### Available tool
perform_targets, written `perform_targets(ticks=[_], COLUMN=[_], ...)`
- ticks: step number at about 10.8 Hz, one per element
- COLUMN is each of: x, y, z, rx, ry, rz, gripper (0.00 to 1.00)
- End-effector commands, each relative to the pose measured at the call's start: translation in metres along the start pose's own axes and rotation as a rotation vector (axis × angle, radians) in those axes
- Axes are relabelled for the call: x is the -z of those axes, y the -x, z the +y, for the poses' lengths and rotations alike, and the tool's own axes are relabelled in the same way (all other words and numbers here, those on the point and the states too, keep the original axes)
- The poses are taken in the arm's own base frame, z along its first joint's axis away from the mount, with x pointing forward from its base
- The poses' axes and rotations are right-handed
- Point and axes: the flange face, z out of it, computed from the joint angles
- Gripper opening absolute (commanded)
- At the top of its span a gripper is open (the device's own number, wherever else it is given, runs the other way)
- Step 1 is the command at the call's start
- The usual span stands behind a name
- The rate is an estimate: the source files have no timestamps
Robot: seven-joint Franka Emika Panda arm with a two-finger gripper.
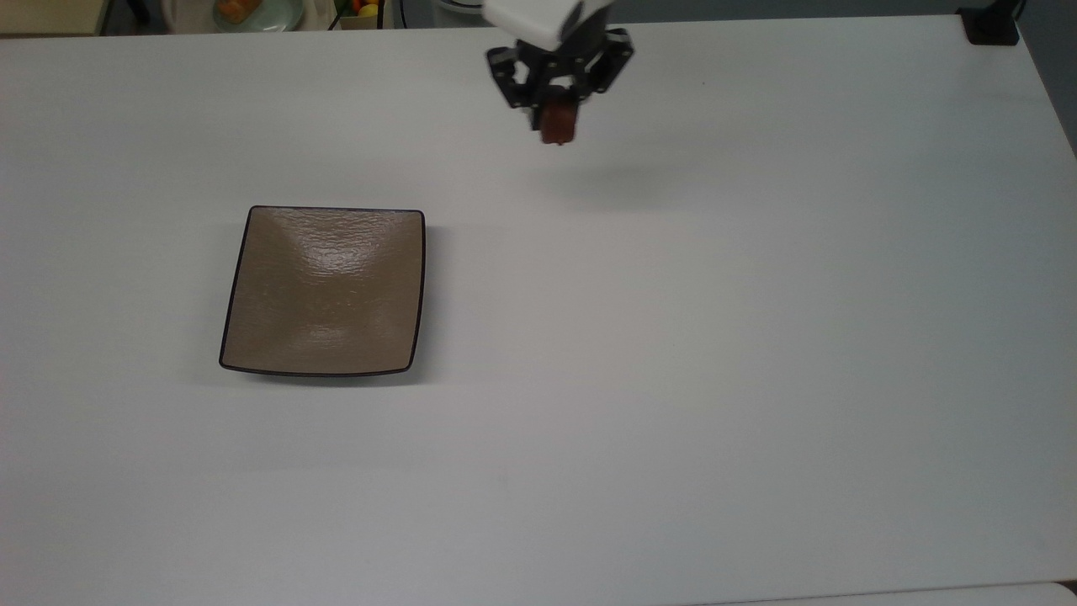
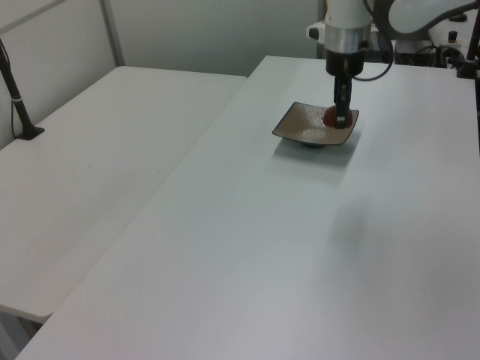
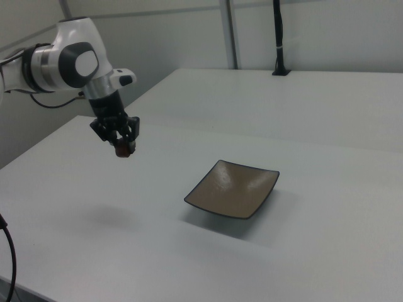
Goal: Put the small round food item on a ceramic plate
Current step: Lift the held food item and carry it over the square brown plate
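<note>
My gripper (image 1: 559, 124) (image 2: 337, 118) (image 3: 123, 149) is shut on the small round food item (image 1: 558, 126) (image 2: 331, 116) (image 3: 123, 150), a dark reddish-brown lump, and holds it high above the white table. The square tan ceramic plate (image 1: 324, 289) (image 2: 309, 129) (image 3: 234, 188) lies flat and bare on the table, well toward the top view's lower left of the gripper. In the right view the gripper hangs to the left of the plate, with its shadow on the table below.
The white table (image 1: 673, 353) spreads wide around the plate. A pale green dish with orange food (image 1: 252, 12) sits past the top view's far edge. A black post base (image 1: 991, 27) stands at the top view's upper right corner. A second table (image 2: 82, 180) adjoins in the left view.
</note>
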Motion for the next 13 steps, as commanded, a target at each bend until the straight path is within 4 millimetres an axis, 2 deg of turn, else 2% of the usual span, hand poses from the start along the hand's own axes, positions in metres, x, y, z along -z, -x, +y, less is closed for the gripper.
perform_targets(ticks=[1,4,6,7,10,13], x=[0.002,0.005,-0.003,-0.012,-0.058,-0.108], y=[0.006,0.0,-0.005,-0.008,-0.021,-0.03], z=[0.044,0.094,0.125,0.138,0.181,0.209], rx=[0.026,0.01,-0.037,-0.045,-0.043,-0.037], ry=[-0.008,0.016,0.032,0.041,0.069,0.1], rz=[-0.002,0.071,0.125,0.138,0.172,0.192], gripper=[0.39,0.39,0.39,0.4,0.41,0.42])
